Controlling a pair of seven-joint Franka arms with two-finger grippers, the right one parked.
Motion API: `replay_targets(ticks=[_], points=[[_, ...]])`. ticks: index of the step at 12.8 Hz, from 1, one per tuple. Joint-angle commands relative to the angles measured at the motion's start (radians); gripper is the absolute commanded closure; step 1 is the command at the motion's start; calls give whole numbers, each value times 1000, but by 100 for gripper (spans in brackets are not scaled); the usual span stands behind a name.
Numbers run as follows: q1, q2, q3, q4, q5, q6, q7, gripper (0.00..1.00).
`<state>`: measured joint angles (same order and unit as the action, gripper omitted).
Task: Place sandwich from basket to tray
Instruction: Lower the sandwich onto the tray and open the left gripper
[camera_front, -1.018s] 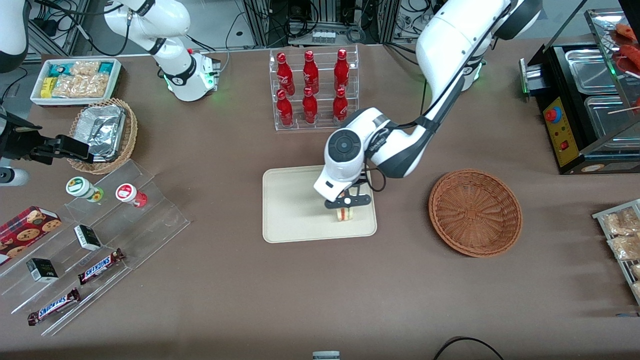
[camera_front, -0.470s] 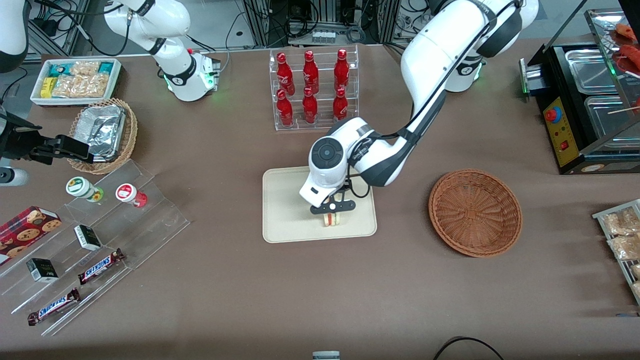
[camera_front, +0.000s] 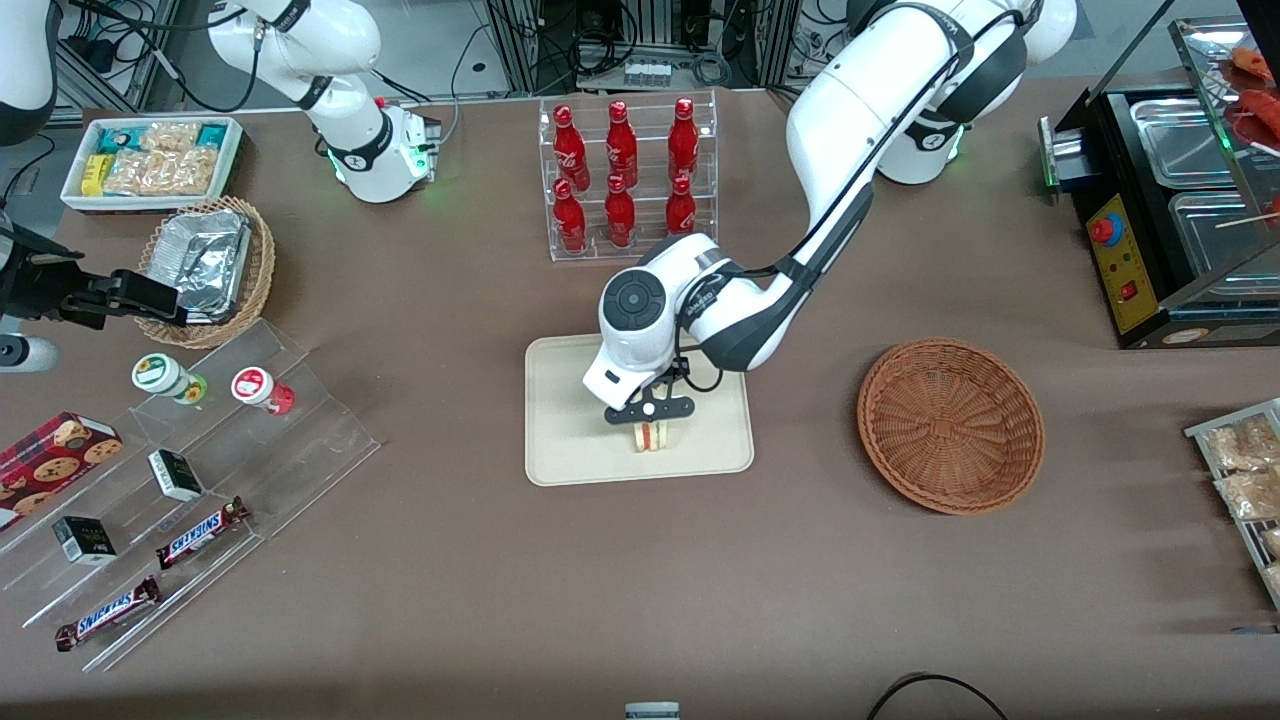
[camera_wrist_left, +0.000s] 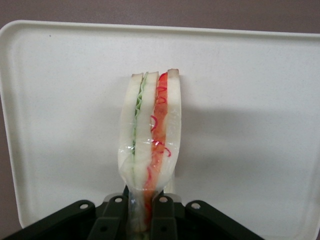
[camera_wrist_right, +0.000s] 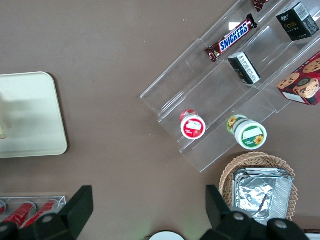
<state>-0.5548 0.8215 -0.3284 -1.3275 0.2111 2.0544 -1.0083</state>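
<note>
Jaws clenched on the small triangular white-bread sandwich, the left gripper has slid from the flat beige rectangular tray's edge toward its middle, leaving only lowering and release.

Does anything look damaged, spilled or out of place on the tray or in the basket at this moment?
Nothing stands out. The sandwich looks intact, pinched at one end by the gripper above the tray; its layers are together. The basket holds nothing, upright on the table.
</note>
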Motion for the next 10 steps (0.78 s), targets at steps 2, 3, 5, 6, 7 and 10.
replay_targets(ticks=[2,3,5,6,7,10], points=[[-17,27,11,33,21,3,-71,100],[-23,30,12,33,30,3,-78,100],[-24,36,11,31,54,3,-79,100],[-24,36,11,31,53,4,-79,100],[-22,39,11,31,53,6,-81,70],[-22,39,11,31,53,7,-75,0]])
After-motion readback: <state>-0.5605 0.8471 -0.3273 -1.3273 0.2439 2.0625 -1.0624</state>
